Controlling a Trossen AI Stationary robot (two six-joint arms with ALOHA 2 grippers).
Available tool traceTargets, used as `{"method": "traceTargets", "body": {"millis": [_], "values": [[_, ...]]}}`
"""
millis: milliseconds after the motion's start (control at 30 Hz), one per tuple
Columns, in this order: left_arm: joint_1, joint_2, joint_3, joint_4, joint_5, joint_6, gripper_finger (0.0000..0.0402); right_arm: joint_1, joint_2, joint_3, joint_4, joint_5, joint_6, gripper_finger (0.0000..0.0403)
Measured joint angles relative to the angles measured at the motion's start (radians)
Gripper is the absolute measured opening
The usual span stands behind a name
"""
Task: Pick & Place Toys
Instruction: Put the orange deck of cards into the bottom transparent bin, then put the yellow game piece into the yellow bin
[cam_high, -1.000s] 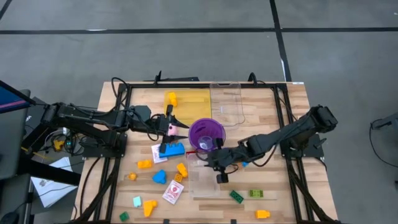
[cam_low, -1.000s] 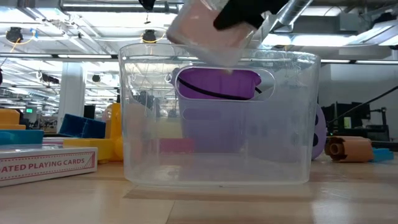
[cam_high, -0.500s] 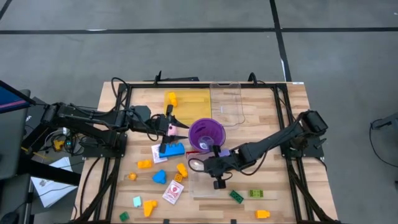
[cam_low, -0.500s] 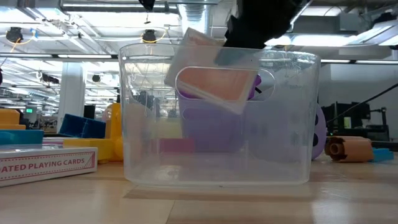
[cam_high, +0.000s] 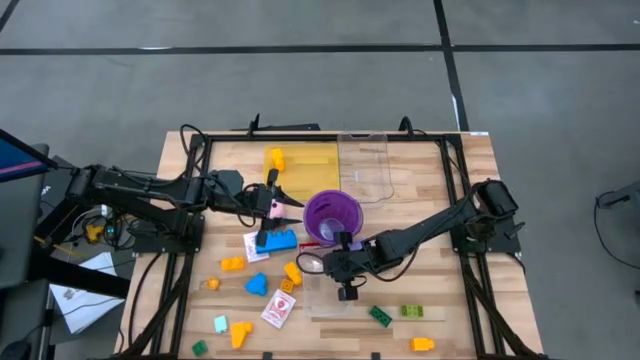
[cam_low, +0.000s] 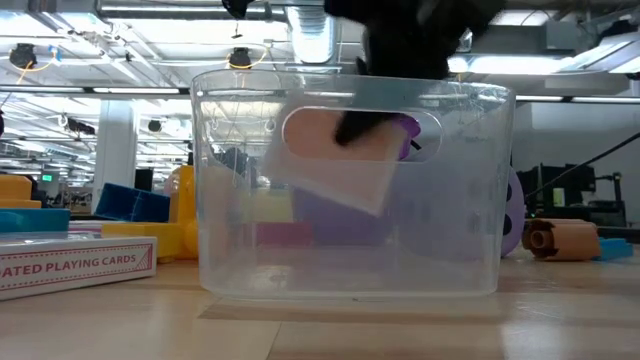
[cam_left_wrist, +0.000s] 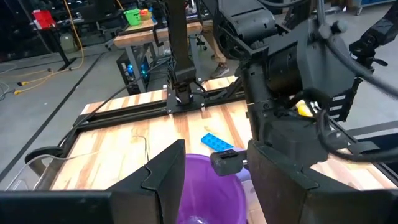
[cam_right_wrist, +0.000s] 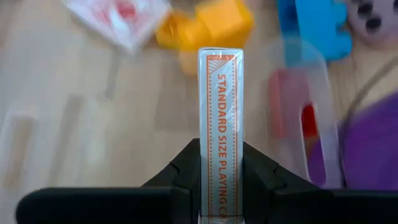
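Note:
My right gripper (cam_high: 322, 264) is shut on a white-orange pack of playing cards (cam_right_wrist: 221, 118), over the far half of the clear tray (cam_high: 330, 295) at the table's near middle. In the low view the pack (cam_low: 335, 165) shows tilted behind the tray's front wall (cam_low: 350, 250). My left gripper (cam_high: 285, 205) waits open beside the purple cup (cam_high: 332, 215), with a pink die (cam_high: 272, 208) showing at its fingers. Bricks lie on the table: a blue one (cam_high: 280, 240), yellow and orange ones (cam_high: 292, 272), and green ones (cam_high: 380, 316). My right gripper pinches the card pack between its two fingers, one on each broad face, at one end (cam_right_wrist: 221, 186). A narrow printed edge faces the wrist camera. The fingers come slanting down from the table's right. The pack is lifted clear and tilted, above the tray's floor (cam_low: 350, 285).
A second card pack (cam_high: 278, 308) lies near the front, left of the clear tray. A yellow tray (cam_high: 305, 160) and another clear tray (cam_high: 365, 165) stand at the far edge. Several bricks lie along the near edge, among them an orange one (cam_high: 422, 343).
My right gripper has moved down with the card pack. The pack has gone from above the clear tray's rim to below it, inside the walls, staying tilted.

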Motion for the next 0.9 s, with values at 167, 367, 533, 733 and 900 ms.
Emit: {"method": "traceTargets", "body": {"millis": [167,367,533,733,900], "values": [[0.000,0.000,0.000,0.002,0.000,0.000,0.0167,0.001,0.012,0.005,0.012,0.001,0.000,0.0066],[0.000,0.000,0.000,0.002,0.000,0.000,0.0167,-0.005,0.012,0.005,0.011,0.001,0.000,0.0066],[0.000,0.000,0.000,0.001,0.000,0.000,0.0167,-0.006,0.012,0.005,0.009,0.001,-0.013,0.0071],[0.000,0.000,0.000,0.000,0.000,0.000,0.0167,-0.006,0.012,0.005,0.010,0.000,-0.027,0.0102],[0.000,0.000,0.000,0.000,0.000,0.000,0.0167,-0.006,0.012,0.005,0.012,0.001,-0.031,0.0119]]}}
